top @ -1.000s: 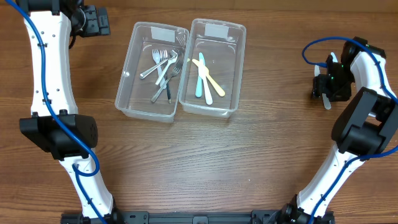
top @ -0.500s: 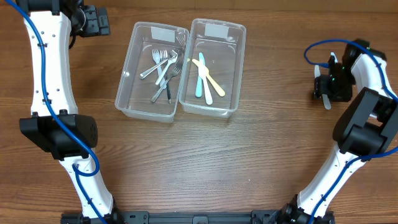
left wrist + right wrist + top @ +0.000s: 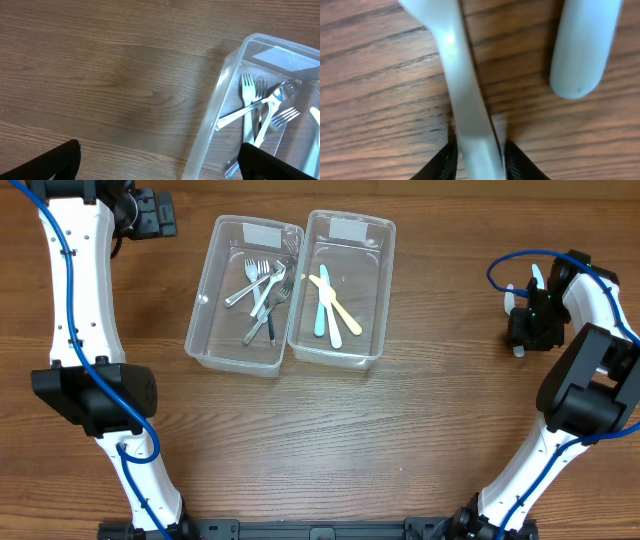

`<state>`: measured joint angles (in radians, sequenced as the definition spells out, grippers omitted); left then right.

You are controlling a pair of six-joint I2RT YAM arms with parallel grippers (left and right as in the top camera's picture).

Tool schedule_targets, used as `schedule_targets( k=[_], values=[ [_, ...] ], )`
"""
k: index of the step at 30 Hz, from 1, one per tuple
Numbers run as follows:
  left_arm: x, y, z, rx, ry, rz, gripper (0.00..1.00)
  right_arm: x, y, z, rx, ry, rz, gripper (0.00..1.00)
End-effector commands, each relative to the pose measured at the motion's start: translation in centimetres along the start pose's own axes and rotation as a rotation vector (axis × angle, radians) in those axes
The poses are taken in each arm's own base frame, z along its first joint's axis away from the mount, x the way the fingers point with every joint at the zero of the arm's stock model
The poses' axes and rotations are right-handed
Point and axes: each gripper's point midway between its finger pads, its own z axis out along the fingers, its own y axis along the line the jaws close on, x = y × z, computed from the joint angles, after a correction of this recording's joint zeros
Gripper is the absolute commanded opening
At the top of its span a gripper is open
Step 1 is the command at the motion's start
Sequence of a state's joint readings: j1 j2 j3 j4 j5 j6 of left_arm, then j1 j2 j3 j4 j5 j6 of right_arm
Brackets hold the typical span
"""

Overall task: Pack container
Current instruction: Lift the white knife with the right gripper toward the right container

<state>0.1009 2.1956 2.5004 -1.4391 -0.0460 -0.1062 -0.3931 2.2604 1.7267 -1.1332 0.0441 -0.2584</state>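
Two clear containers stand side by side at the back of the table. The left container (image 3: 205,330) holds several metal forks (image 3: 252,107). The right container (image 3: 375,300) holds a light blue knife (image 3: 320,305) and a yellow knife (image 3: 340,310). At the far right my right gripper (image 3: 477,160) points down at the table, its fingers closing on both sides of a white plastic utensil (image 3: 462,90) lying on the wood. A second white utensil (image 3: 582,45) lies just beside it. My left gripper (image 3: 160,160) hangs open over bare wood left of the fork container.
The white left arm (image 3: 75,300) runs along the table's left side, and the right arm (image 3: 590,370) rises along the right edge with a blue cable. Bare wood lies between the containers and the right gripper (image 3: 527,330).
The right gripper's fingers have drawn in around the white utensil. The left arm and both containers have not moved.
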Motion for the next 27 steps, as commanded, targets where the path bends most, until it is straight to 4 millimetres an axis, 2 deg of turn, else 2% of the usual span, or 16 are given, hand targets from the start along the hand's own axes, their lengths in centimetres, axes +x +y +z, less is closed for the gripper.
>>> schedule_targets(
  k=[1,10,17,19,20,23,27],
  values=[
    [-0.3,0.5,-0.2,-0.008,-0.013,-0.030,1.00,1.6,0.4,2.9,-0.025,0.088,0.089,0.30],
    [-0.3,0.5,-0.2,-0.008,-0.013,-0.030,1.00,-2.2,1.5,-0.3,-0.009,-0.020,0.092,0.23],
    [-0.3,0.5,-0.2,-0.008,-0.013,-0.030,1.00,-5.7,4.2,-5.8,-0.001,-0.130,0.055,0.16],
    [-0.3,0.5,-0.2,-0.008,-0.013,-0.030,1.00,-6.9,5.7,-8.2,-0.009,-0.178,0.040,0.15],
    [-0.3,0.5,-0.2,-0.008,-0.013,-0.030,1.00,-7.5,7.2,-10.2,-0.021,-0.214,0.018,0.14],
    [-0.3,0.5,-0.2,-0.008,-0.013,-0.030,1.00,-8.3,10.3,-13.7,-0.050,-0.276,-0.037,0.12],
    [-0.3,0.5,-0.2,-0.008,-0.013,-0.030,1.00,-8.7,16.5,-18.8,-0.120,-0.388,-0.114,0.10]
  ],
)
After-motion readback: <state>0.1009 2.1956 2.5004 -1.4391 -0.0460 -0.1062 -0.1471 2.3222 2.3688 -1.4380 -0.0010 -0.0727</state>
